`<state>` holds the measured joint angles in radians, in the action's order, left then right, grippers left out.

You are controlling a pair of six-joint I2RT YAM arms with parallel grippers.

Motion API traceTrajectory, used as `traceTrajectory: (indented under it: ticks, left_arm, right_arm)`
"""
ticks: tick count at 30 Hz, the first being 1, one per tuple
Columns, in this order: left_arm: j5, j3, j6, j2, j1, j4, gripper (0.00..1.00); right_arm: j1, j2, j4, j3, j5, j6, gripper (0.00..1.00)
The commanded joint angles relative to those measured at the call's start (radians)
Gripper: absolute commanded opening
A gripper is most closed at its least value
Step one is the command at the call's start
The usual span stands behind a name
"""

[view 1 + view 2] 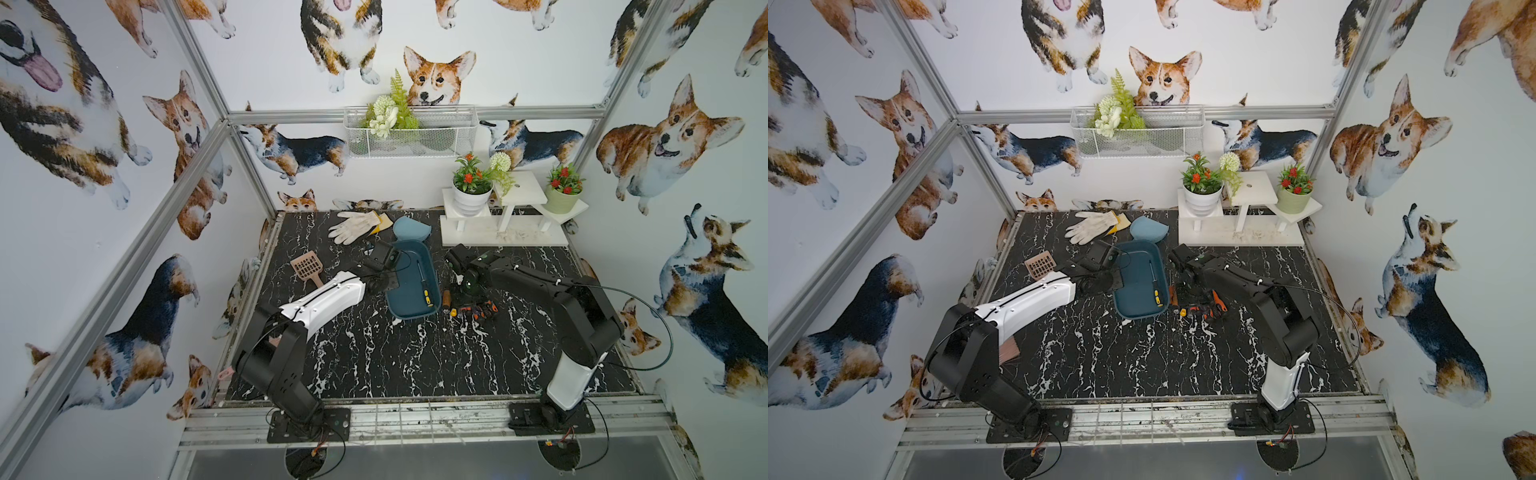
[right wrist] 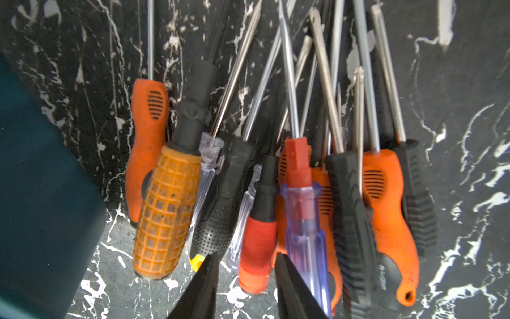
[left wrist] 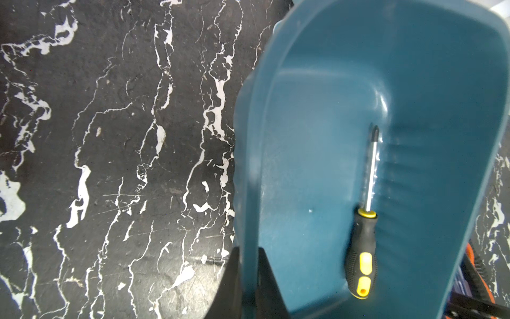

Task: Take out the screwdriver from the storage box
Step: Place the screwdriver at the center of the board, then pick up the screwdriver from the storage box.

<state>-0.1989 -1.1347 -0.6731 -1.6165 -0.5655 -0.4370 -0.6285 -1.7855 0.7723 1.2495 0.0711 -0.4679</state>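
On the black marble table [image 1: 374, 357], far left: a brown slotted scoop [image 1: 306, 268] lies flat, with a white glove [image 1: 353, 226] behind it near the back edge.

Left gripper [image 3: 248, 265] is clamped on the storage box [image 1: 409, 306]. In the left wrist view its two black fingers [image 3: 229, 279] straddle the box's left long wall, one outside and one inside, with the rim pinched between them.

The box sits mid-table between the two arms, long axis running front to back. A lighter blue dustpan [image 1: 411, 232] is just behind its far end.

The screwdriver [image 1: 424, 289] is inside the box – black handle with yellow inserts, lying on the floor against the right long wall. The handle points toward the near end and the shaft toward the far end. Nothing else shows in the box in either top view.

Just right of the box, outside it, is a pile of screwdrivers [image 1: 473, 311] on the table, with orange, red, black and clear handles and the shafts fanned out.

Right gripper [image 2: 245, 256] hangs over that pile with its fingers apart and holding nothing – the butt of a red handle [image 2: 256, 248] shows between them, contact can't be judged.

Back right: a white stepped stand [image 1: 503, 237] carrying potted plants [image 1: 471, 183].
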Motion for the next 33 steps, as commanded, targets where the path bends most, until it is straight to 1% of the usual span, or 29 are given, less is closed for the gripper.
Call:
traceTrajectory:
  ticks: [1,6,12,18,22,26,33]
  left_arm:
    - [0.002,-0.003,0.000,0.004,0.002,0.014,0.00]
    - [0.003,0.000,-0.003,0.006,0.000,0.016,0.00]
    - [0.004,0.003,-0.005,0.006,0.001,0.018,0.00]
    - [0.006,0.004,-0.008,0.004,0.001,0.021,0.00]
    - [0.006,0.004,-0.008,0.007,-0.003,0.022,0.00]
    - [0.004,0.004,-0.010,0.009,-0.004,0.022,0.00]
    - [0.004,0.000,-0.014,0.012,-0.009,0.022,0.00]
  right_arm:
    - [-0.002,0.007,0.014,0.008,0.000,0.012,0.43]
    - [-0.002,0.031,0.010,0.017,-0.002,0.014,0.44]
    - [-0.009,0.103,-0.013,0.024,-0.001,0.023,0.44]
    - [-0.054,0.164,-0.047,0.045,-0.012,0.056,0.46]
    - [-0.092,0.163,-0.047,0.076,-0.019,0.073,0.48]
    - [-0.134,0.141,-0.058,0.106,-0.032,0.082,0.56]
    - [-0.170,0.066,-0.107,0.125,-0.080,0.062,0.58]
